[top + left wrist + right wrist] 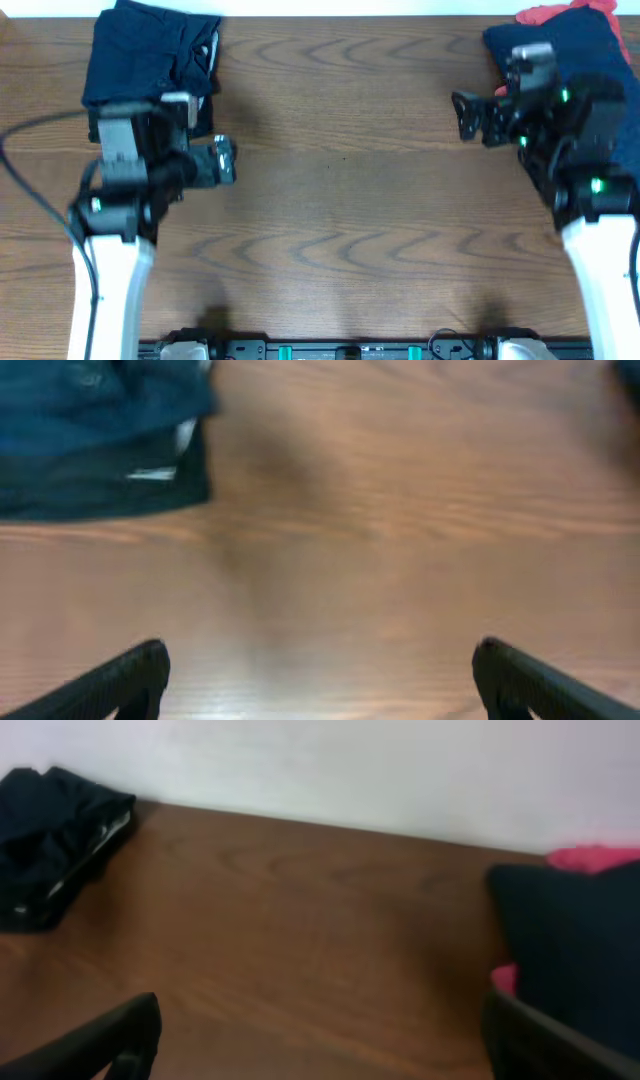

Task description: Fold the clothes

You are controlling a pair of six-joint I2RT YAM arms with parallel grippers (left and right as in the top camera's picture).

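A folded dark navy garment (150, 55) lies at the far left of the table; it also shows in the left wrist view (95, 430) and the right wrist view (55, 835). A dark navy garment (590, 55) lies in a pile at the far right, over a coral-red piece (545, 14); both show in the right wrist view, the navy one (575, 940) and the red one (595, 857). My left gripper (228, 161) is open and empty, just right of the folded garment. My right gripper (468, 116) is open and empty, just left of the pile.
The brown wooden table (340, 200) runs between the two arms. A white wall (350, 765) stands behind the table's far edge. A black cable (30, 190) trails at the left.
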